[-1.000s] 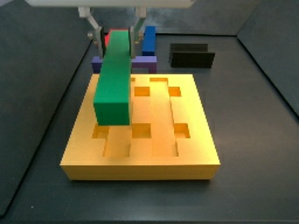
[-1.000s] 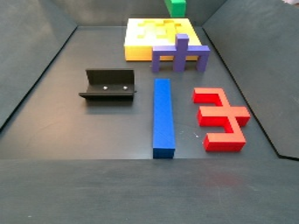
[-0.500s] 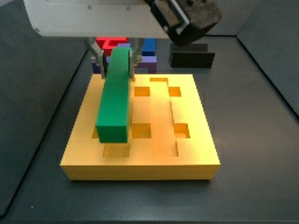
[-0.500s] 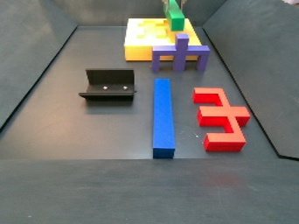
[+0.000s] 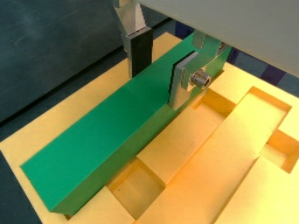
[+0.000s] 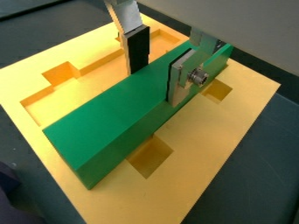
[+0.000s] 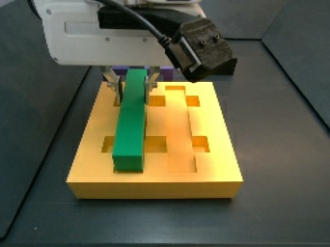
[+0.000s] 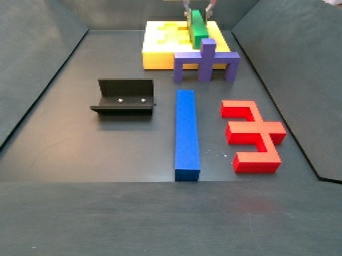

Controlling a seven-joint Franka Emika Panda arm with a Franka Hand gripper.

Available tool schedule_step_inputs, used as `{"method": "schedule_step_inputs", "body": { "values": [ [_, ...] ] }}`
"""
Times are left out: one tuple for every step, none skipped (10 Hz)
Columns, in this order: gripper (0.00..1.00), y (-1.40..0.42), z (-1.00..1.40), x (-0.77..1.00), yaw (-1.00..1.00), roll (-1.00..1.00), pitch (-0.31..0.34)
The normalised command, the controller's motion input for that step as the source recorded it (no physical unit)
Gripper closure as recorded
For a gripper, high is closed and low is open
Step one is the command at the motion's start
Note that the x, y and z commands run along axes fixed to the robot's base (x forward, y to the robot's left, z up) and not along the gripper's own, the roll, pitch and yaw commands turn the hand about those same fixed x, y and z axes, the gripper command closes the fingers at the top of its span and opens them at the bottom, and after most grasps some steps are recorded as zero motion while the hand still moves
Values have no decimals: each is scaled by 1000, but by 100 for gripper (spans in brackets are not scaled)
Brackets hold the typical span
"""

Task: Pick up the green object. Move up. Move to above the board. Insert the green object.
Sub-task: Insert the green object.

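Clamped across our long matte green bar, gripper lines it over a groove (lengthwise) of the orange-yellow board.

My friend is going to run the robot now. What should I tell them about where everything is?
Gripper: shut on the green object, gripping it across its width near its middle, right above the board.
Green object: held lengthwise over one groove of the board in a side view; both wrist views show it still above the groove, not yet down in it.
Done: picked up, lifted, carried over the board.
Left: push it in, then open the fingers and lift away.
Elsewhere on the floor: purple block beside the board, blue bar, red piece, fixture.
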Motion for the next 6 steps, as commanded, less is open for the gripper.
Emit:
{"method": "schedule_step_inputs", "body": {
  "values": [
    [100, 0, -291, -14, 0, 6, -81],
    [100, 0, -329, 0, 0, 40, -34],
    [100, 0, -391, 0, -51, 0, -77],
    [100, -37, -426, 0, -80, -64, -111],
    [100, -34, -360, 0, -66, -31, -84],
    [100, -26, -377, 0, -29, -49, -109]
  ]
}}
